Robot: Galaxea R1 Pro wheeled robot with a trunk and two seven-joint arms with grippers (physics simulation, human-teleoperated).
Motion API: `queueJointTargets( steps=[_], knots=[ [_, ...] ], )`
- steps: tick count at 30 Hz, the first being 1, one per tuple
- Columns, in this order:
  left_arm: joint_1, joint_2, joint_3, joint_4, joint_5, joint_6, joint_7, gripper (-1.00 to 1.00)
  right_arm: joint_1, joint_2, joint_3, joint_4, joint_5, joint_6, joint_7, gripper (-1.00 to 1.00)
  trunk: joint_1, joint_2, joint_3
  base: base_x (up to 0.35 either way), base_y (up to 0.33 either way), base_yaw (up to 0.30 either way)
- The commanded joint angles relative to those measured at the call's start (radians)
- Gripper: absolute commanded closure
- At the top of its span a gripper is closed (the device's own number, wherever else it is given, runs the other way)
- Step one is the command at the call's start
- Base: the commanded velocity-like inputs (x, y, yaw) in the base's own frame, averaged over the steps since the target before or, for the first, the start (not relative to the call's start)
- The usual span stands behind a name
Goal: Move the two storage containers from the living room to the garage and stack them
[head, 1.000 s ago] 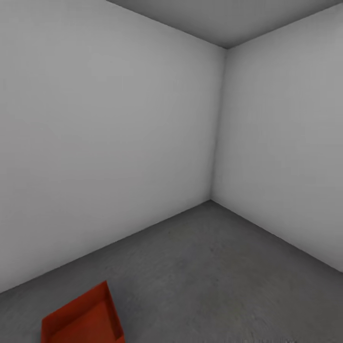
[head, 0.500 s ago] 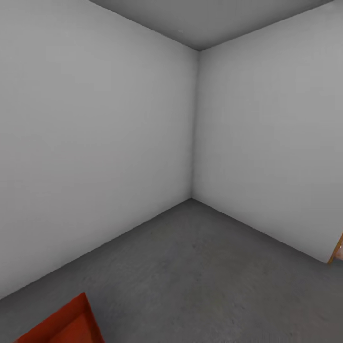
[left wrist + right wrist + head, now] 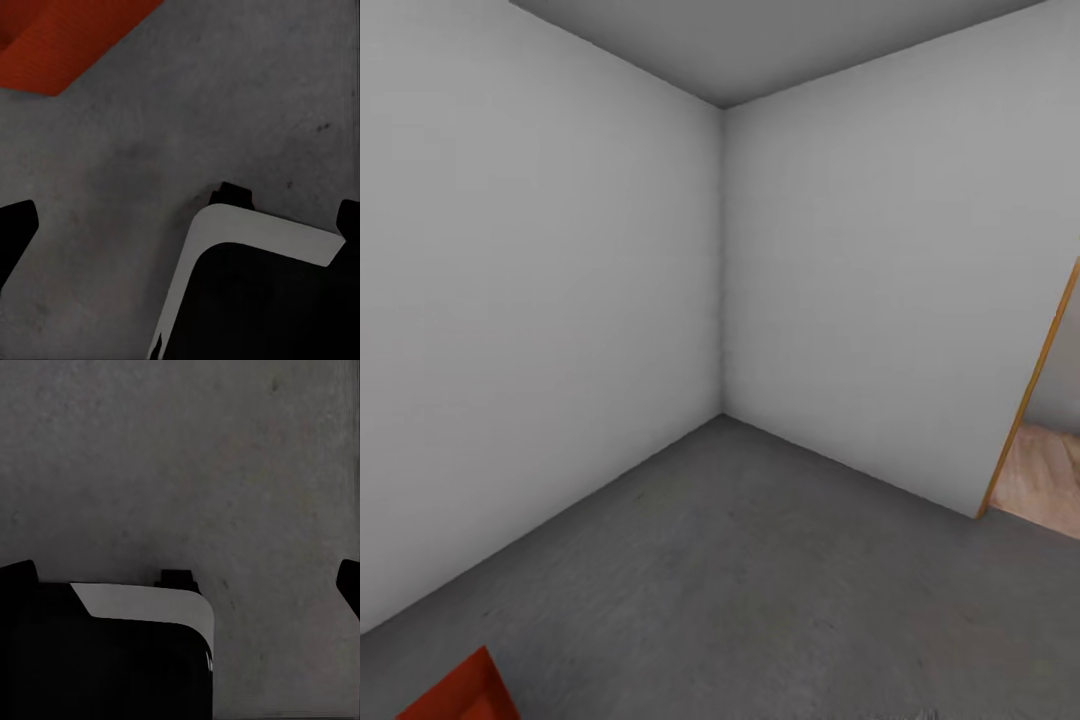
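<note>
Head view, storage container (image 3: 460,695) corner cut off on grey floor (image 3: 760,580), both jaws wide, empty.

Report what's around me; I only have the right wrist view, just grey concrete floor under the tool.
Observer: One storage container sits on the floor, seen from the left wrist.
Operator: Give me the left tool's state.
Observer: The left tool is open, with nothing between its fingers.
Operator: Find me the exit.
Observer: A wood-framed doorway stands at the head view's right, light plank flooring beyond it.
</note>
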State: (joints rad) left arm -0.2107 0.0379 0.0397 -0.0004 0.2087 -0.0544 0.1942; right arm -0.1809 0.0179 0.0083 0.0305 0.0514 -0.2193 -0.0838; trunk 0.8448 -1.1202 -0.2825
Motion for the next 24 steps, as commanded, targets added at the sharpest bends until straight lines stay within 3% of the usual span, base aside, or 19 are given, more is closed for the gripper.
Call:
queueJointTargets(
  steps=[1, 24],
  knots=[
    [0.001, 0.0, 0.003, 0.0, 0.005, -0.005, 0.001, -1.0, -0.002, 0.0, 0.001, 0.003, 0.005, -0.005, -0.005, -1.0, 0.0, -0.001, -0.001, 0.0, 0.0, -0.297],
    [0.004, 0.005, 0.0, -0.014, -0.003, -0.007, 0.002, -1.0, -0.002, -0.002, -0.001, 0.003, 0.001, -0.005, -0.007, -1.0, 0.0, -0.001, -0.001, 0.0, 0.0, -0.297]
  ],
)
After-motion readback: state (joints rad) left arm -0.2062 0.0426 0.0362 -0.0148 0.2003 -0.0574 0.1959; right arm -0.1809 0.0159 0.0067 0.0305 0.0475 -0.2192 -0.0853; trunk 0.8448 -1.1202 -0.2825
